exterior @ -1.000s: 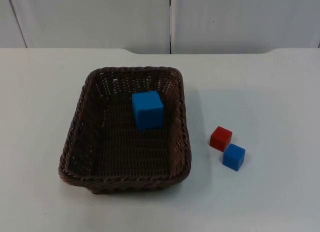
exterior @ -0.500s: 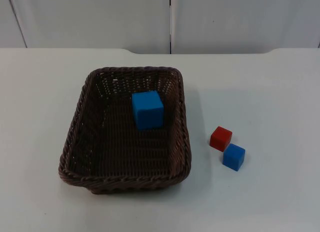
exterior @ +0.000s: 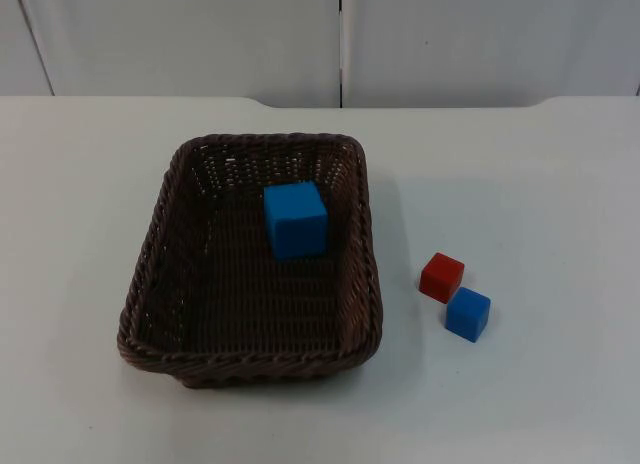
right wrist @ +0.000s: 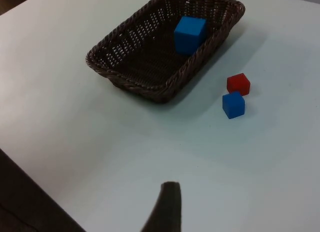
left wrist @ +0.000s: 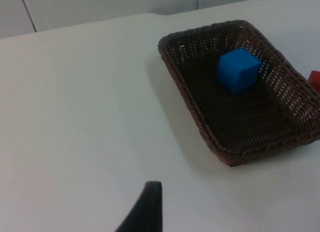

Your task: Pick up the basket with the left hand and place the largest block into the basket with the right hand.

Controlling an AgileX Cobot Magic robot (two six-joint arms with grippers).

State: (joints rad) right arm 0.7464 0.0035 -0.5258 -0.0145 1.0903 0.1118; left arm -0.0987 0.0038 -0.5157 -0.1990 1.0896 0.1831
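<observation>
A dark brown woven basket [exterior: 150,254] stands on the white table, left of centre. The large blue block [exterior: 296,220] lies inside it near the far wall. It also appears in the left wrist view [left wrist: 239,69] and the right wrist view [right wrist: 190,34]. A small red block [exterior: 442,277] and a small blue block [exterior: 468,314] sit side by side on the table to the right of the basket. My left gripper [left wrist: 150,204] hangs over bare table well away from the basket [left wrist: 190,92]. My right gripper [right wrist: 167,204] waits far back from the basket [right wrist: 130,84] and the small blocks.
White table top [exterior: 540,184] spreads around the basket on every side. The grey partition wall [exterior: 340,34] closes off the far edge. A dark table edge [right wrist: 20,192] runs near my right gripper.
</observation>
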